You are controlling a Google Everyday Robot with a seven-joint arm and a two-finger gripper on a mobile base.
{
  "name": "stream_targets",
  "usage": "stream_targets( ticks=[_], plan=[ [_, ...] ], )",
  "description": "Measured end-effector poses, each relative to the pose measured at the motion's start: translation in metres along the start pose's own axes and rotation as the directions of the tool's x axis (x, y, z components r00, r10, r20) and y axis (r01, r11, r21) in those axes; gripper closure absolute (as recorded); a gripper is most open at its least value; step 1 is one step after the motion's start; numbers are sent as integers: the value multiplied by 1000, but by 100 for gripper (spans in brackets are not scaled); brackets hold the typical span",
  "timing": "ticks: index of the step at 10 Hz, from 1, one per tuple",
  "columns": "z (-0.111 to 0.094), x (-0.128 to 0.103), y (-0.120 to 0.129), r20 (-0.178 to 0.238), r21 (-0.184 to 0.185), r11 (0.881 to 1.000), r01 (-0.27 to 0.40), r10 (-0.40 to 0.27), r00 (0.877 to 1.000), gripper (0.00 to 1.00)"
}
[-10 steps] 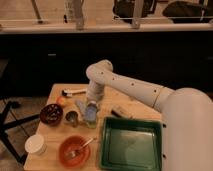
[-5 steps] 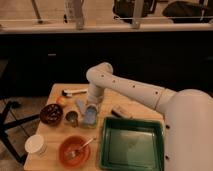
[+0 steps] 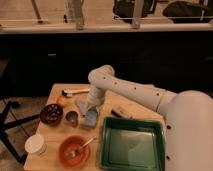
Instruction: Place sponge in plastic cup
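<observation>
Roughly, by label:

Gripper: gripper (image 3: 91,111) hangs at the end of the white arm (image 3: 130,92), low over the middle of the bench (image 3: 52,132), pointing down.
Jaws: they appear clamped on the sponge, though the contact itself is too small to confirm.
Sponge: sponge (image 3: 90,118), blue-grey, sits directly under the gripper, long axis running near-to-far and slightly tilted, its lower end close to the bench.
Plastic cup: I cannot pick out a translucent yellow-green tumbler; it may be hidden behind the gripper or sponge.
Key relation: sponge is straight below the jaws, not offset; judging from this, the coming move depends on where the cup's mouth lies relative to that lower end, which I cannot tell.
Neighbours: dark metal cup (image 3: 71,118) just left of the sponge; pale cloth (image 3: 81,105) behind it; green tray (image 3: 132,145) to the right; white paper cup (image 3: 35,144) and orange bowl (image 3: 74,151) nearer the front edge.
Risk: a drop into the metal cup by mistake.
</observation>
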Motion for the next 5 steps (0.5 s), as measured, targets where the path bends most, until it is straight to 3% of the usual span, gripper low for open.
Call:
stream_targets(
  ticks=[1, 5],
  plan=[
    [4, 1, 4, 17, -4, 1000, -6, 6, 1000, 96],
    [3, 1, 3, 15, -1, 1000, -5, 5, 1000, 96]
  ],
)
